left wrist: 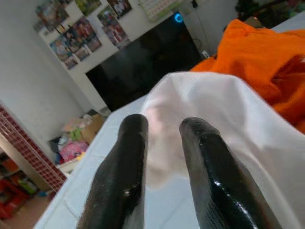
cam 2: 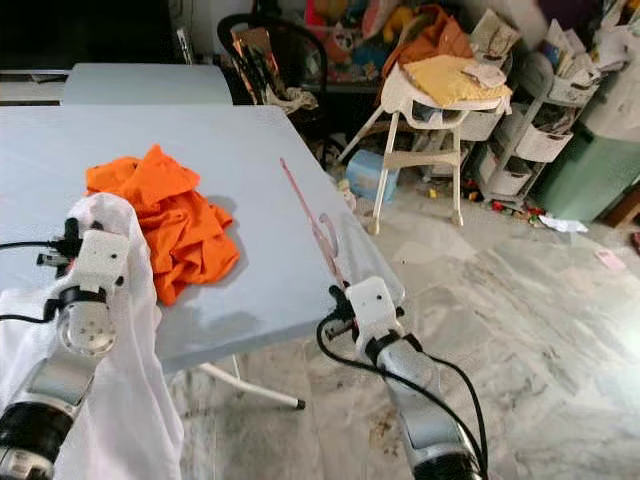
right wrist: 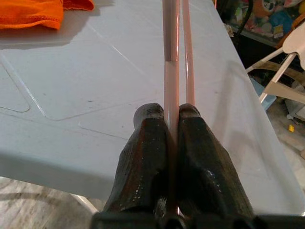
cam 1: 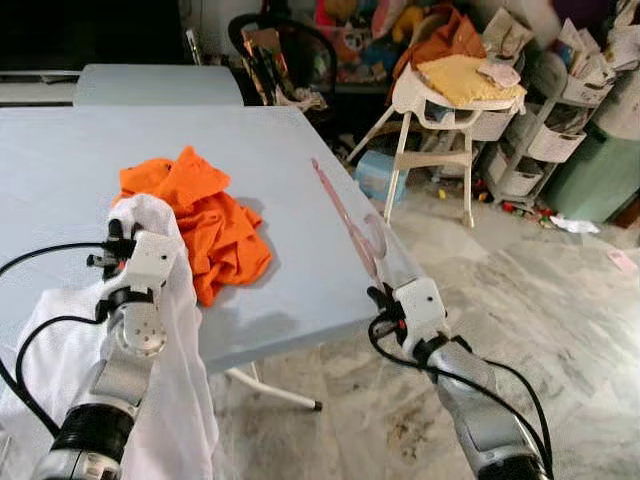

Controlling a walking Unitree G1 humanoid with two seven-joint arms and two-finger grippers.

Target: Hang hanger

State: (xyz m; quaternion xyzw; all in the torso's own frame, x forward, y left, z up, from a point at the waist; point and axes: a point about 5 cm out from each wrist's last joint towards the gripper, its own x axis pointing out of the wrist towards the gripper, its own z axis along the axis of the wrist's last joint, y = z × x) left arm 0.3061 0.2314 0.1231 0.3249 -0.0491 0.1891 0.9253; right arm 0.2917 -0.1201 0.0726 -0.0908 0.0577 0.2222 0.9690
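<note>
At about 8 o'clock in the head view, the left gripper (left wrist: pixel 162 143) is raised and a white cloth (cam 1: pixel 175 330) shows beneath it and the arm. In the left wrist view its two fingers (left wrist: pixel 125 162) stand a little apart with the white cloth at their tips; I cannot tell if they really hold it.

Toward 10 o'clock, an orange garment (cam 1: pixel 205 220) lies crumpled on the pale table (cam 1: pixel 60 150), just beside the white cloth.

At about 5 o'clock, the right gripper (right wrist: pixel 172 117) is clenched on a pink hanger (cam 1: pixel 350 225). The hanger is over the table's right edge and points up toward 11 o'clock.

Around 1 o'clock, a white high chair (cam 1: pixel 440 110) carries a yellow cloth (cam 1: pixel 465 75) on its tray. Toward 2 o'clock, white shelves (cam 1: pixel 540 130) hold baskets; their contents are too small to tell.
</note>
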